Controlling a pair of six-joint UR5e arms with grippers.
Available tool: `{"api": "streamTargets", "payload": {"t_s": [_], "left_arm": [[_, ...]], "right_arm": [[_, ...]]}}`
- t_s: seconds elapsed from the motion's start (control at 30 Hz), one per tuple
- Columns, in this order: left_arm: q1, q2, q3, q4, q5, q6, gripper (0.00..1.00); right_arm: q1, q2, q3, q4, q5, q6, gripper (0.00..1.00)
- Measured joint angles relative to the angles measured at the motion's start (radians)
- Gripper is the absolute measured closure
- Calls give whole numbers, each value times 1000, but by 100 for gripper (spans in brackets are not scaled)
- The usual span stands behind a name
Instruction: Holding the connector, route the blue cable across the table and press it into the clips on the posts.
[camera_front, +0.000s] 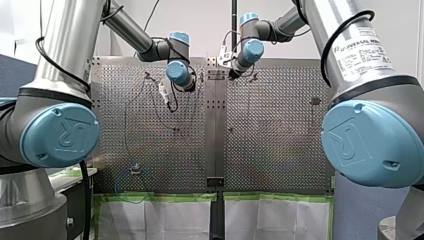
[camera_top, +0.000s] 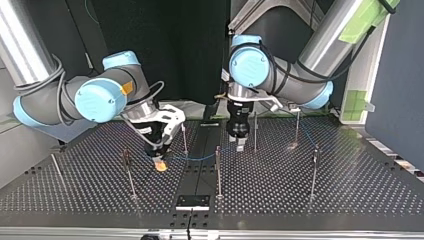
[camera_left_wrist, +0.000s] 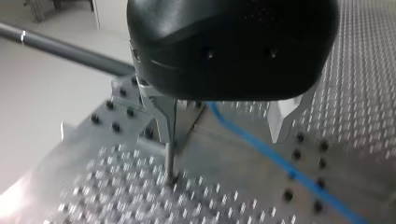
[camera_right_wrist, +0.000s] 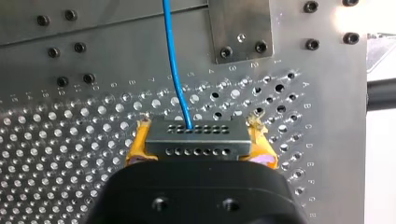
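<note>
Nearest the lens in the right wrist view, my right gripper (camera_right_wrist: 198, 135) has its yellow pads (camera_right_wrist: 136, 142) clamped on the two ends of a grey metal connector (camera_right_wrist: 196, 142). The connector's long axis runs from pad to pad over the perforated metal table (camera_right_wrist: 60, 154), and the blue cable (camera_right_wrist: 175, 70) leaves its far face and runs straight ahead across a plain centre strip (camera_right_wrist: 116, 51). In the left wrist view my left gripper (camera_left_wrist: 224, 137) stands with its metal fingers apart, the cable passing between them beside a thin upright post (camera_left_wrist: 169, 161), and a dark backdrop (camera_top: 190, 50) closes the room behind the table in the top view.
</note>
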Motion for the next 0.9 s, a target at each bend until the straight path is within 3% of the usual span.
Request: {"api": "streamTargets", "payload": {"t_s": [0.2, 0.47, 0.7, 0.9], "left_arm": [[-47, 17, -29, -6, -1, -37, 0], [-104, 46, -42, -44, -63, -48, 0], [-148, 81, -43, -11, -115, -4, 0], [-200, 82, -22, 39, -123, 48, 0]], "right_arm": [[0, -5, 1, 4, 6, -3, 100], [0, -14, 2, 7, 14, -5, 100], [-12, -15, 11, 21, 64, -20, 100], [-25, -19, 12, 28, 78, -26, 100]]}}
